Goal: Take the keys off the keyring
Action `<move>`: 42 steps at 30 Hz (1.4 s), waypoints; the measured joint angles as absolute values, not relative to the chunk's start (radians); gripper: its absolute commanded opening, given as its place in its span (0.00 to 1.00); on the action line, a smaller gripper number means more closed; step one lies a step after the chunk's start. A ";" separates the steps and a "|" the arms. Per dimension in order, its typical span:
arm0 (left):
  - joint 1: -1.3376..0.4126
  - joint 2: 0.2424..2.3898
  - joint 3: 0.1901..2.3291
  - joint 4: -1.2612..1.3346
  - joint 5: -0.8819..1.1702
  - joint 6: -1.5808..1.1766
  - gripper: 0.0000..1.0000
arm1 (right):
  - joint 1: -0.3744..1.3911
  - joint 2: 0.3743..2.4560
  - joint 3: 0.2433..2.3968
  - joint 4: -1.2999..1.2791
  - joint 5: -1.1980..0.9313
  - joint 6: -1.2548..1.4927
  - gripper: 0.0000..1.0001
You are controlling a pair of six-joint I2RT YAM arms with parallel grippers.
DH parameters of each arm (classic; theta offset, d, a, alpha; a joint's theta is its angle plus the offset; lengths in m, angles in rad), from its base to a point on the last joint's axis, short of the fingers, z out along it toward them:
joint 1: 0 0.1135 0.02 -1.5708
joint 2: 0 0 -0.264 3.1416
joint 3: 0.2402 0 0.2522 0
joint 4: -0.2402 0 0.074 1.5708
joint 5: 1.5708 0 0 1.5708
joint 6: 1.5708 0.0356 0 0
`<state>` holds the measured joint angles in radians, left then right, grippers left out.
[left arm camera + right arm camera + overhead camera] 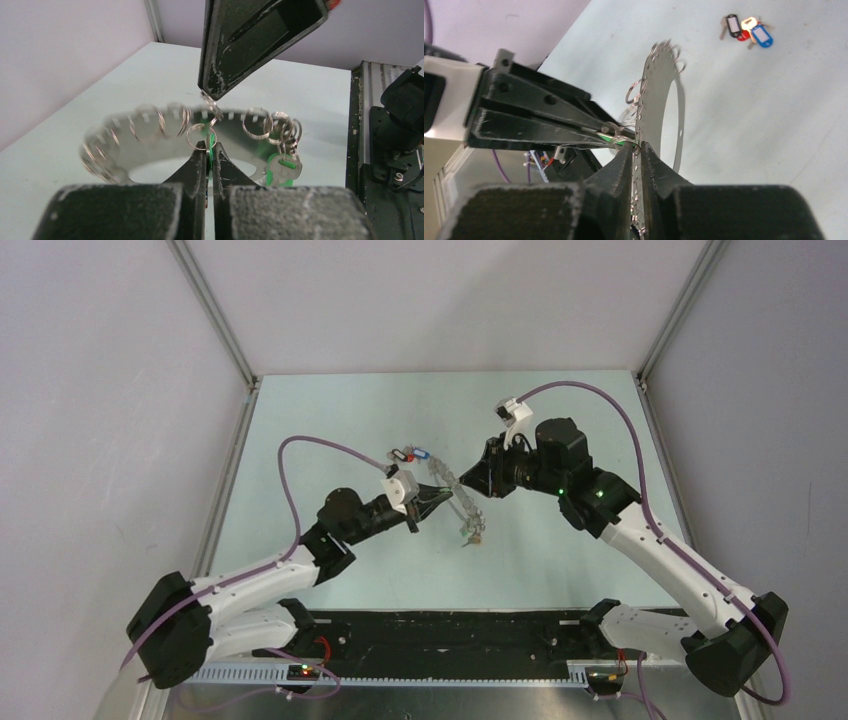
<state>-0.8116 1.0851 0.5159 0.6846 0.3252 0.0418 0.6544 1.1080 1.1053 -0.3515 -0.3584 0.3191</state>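
The keyring [465, 508] is a wide flat grey hoop fringed with small silvery rings, held in the air between both grippers. My left gripper [210, 146] is shut on a green-headed key [211, 141] that hangs by a small ring from the hoop [150, 147]. My right gripper [636, 147] is opening at the hoop's band [656, 90], right beside the left fingers [549, 127]. In the left wrist view the right fingers [235, 45] come down onto the hoop's top edge. A second green-headed key [281, 169] hangs from the hoop's right side.
A loose cluster of keys with black, yellow, red and blue heads [749, 30] lies on the pale table [560, 560], behind the left gripper [432, 498] in the top view [405, 454]. Metal frame posts and white walls border the table.
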 measured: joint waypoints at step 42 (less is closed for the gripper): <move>-1.028 1.439 1.635 -1.111 -0.388 0.686 0.00 | 0.708 0.813 0.505 0.430 -0.432 -0.013 0.51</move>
